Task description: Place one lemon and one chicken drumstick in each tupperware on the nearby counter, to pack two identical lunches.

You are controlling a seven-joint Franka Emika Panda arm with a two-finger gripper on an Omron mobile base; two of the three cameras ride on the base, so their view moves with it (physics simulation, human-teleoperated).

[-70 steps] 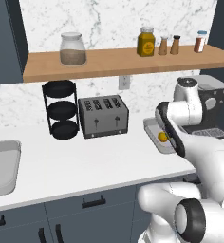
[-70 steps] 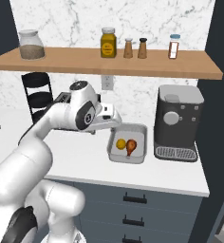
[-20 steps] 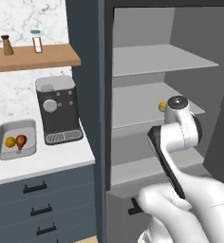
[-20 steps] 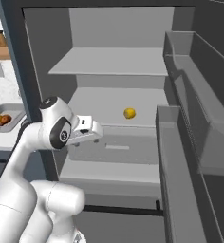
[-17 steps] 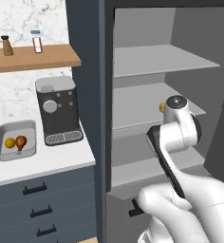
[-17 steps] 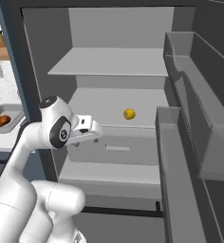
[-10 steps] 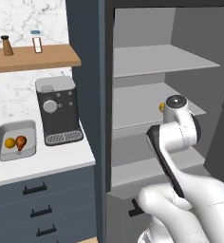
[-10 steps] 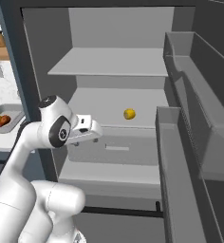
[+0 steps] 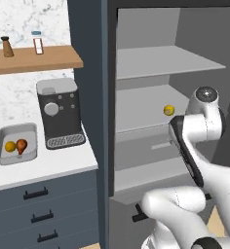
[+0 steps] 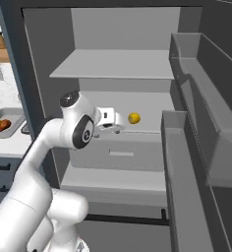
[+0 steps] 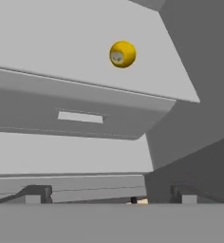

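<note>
Right base view: my arm [image 10: 54,142] reaches into the open fridge [image 10: 128,29], its gripper [image 10: 119,124] level with the middle shelf [image 10: 137,129], jaws wide apart and holding nothing. A lemon [image 10: 133,118] sits on that shelf just beyond the fingers, untouched; the hand view has it ahead, toward the back [image 11: 122,54]. On the counter [image 9: 44,168] to the left, a tupperware [image 9: 15,144] beside the coffee machine [image 9: 58,114] holds a second lemon [image 9: 9,146] and a drumstick [image 9: 22,145].

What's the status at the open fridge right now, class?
Claw open, empty, short of the lemon. Lemon alone on the middle fridge shelf. One tupperware on the counter holds lemon and drumstick. Nothing blocking.
</note>
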